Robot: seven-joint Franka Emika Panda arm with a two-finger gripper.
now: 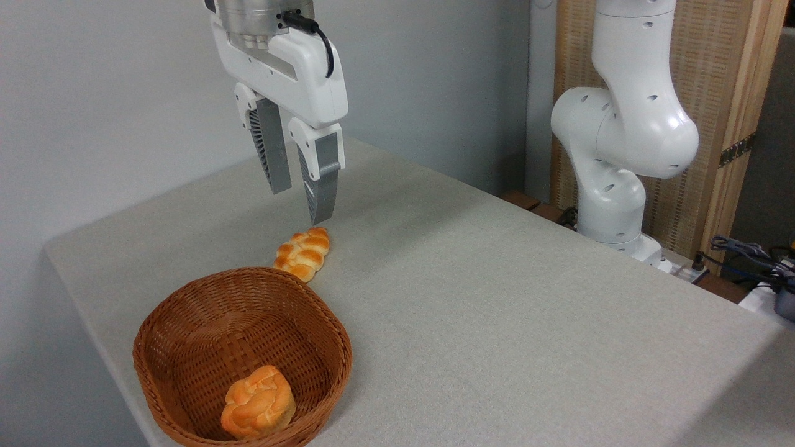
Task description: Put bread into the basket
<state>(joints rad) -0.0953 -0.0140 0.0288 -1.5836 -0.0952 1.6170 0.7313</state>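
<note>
The end effector point(299, 202) hangs with fingers spread and empty above the bread point(303, 252), which lies on the tabletop point(497, 298) just beyond the basket point(186, 323) rim, at about one o'clock from it. This looks like the approach before grasping. Next it must descend, straddle the loaf and close, clear of the bun point(258, 411) in the basket.

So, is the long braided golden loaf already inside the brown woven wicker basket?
No, the long braided golden loaf lies on the table just behind the brown woven wicker basket, under the open claw.
</note>
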